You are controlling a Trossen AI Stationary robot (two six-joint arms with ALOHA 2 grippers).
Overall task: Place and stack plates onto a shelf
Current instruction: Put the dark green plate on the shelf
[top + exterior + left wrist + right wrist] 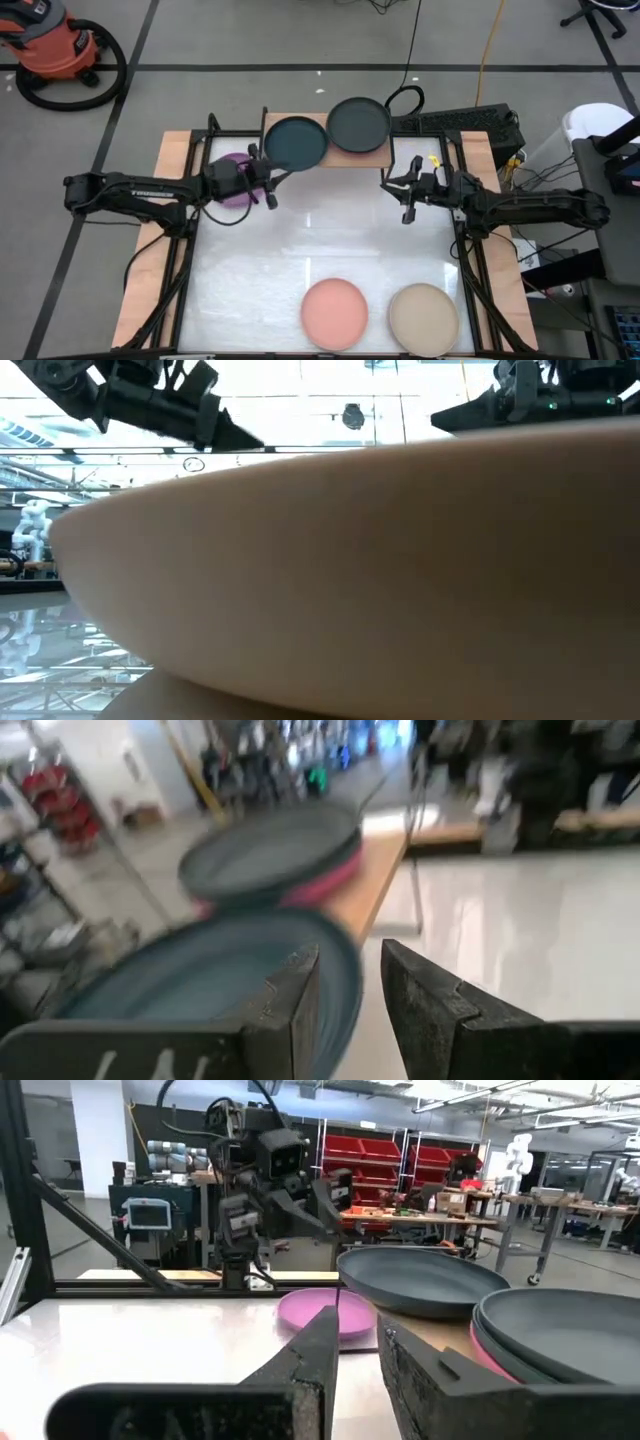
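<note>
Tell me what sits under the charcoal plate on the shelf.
Under the charcoal plate on the shelf a magenta plate's rim shows at the edge. Anything lower in that stack is covered.

Two plates (358,124) on shelf (375,158), two plates (334,313) at table's (260,260) near edge

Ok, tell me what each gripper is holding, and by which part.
The left gripper holds nothing, its jaws part open near the dark teal plate's rim. The right gripper holds nothing.
</note>
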